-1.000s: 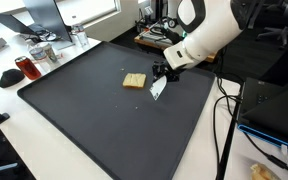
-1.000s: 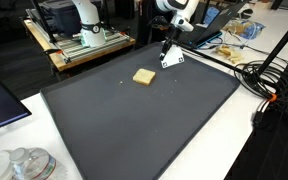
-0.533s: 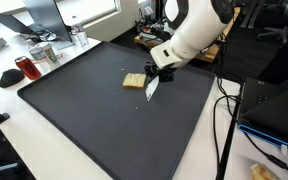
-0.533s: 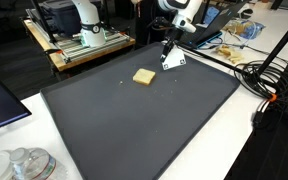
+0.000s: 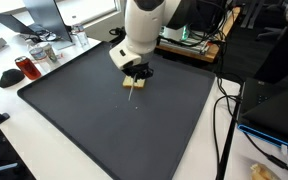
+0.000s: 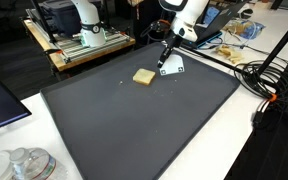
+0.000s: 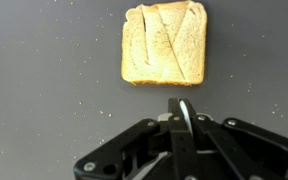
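Note:
A slice of toast (image 7: 164,44) with knife cuts across it lies on the black mat (image 6: 134,125). It shows in both exterior views (image 6: 142,76), half hidden behind the arm in one (image 5: 130,83). My gripper (image 7: 181,106) is shut on a thin white flat tool (image 7: 186,112), held edge-on just short of the toast's near edge. In an exterior view the gripper (image 6: 167,58) hangs beside the toast with the white tool (image 6: 171,68) below it. In an exterior view the gripper (image 5: 137,72) is in front of the toast.
Crumbs dot the mat (image 5: 94,115). A red mug (image 5: 26,67) and glass jars (image 5: 44,54) stand off the mat's corner. Cables (image 6: 256,78) lie along one side. A wooden cart with another robot (image 6: 84,40) stands behind. A jar (image 6: 24,165) sits near the front.
My arm has shifted a little with the white tool still in the jaws, from beside the toast to right next to it. The toast has not moved.

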You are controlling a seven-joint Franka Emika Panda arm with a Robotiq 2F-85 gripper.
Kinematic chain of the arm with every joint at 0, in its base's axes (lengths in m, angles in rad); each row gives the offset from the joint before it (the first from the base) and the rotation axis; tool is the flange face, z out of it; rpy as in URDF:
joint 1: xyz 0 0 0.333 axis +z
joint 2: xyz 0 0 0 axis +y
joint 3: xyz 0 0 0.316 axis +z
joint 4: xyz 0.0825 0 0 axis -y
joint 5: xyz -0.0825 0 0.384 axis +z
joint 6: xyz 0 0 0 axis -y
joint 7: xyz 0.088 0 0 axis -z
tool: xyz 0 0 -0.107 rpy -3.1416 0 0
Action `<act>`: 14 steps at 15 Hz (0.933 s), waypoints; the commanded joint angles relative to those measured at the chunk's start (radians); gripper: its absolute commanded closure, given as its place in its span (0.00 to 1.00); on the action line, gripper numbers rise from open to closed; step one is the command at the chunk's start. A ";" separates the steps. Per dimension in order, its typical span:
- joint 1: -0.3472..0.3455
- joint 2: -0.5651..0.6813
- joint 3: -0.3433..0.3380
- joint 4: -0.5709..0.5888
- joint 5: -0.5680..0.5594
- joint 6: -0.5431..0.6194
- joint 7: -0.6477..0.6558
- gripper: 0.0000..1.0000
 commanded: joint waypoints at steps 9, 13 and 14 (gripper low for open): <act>-0.188 0.135 0.002 0.252 0.354 -0.187 -0.360 0.99; -0.284 0.136 0.025 0.225 0.482 -0.143 -0.531 0.99; -0.307 0.131 0.029 0.212 0.516 -0.136 -0.568 0.99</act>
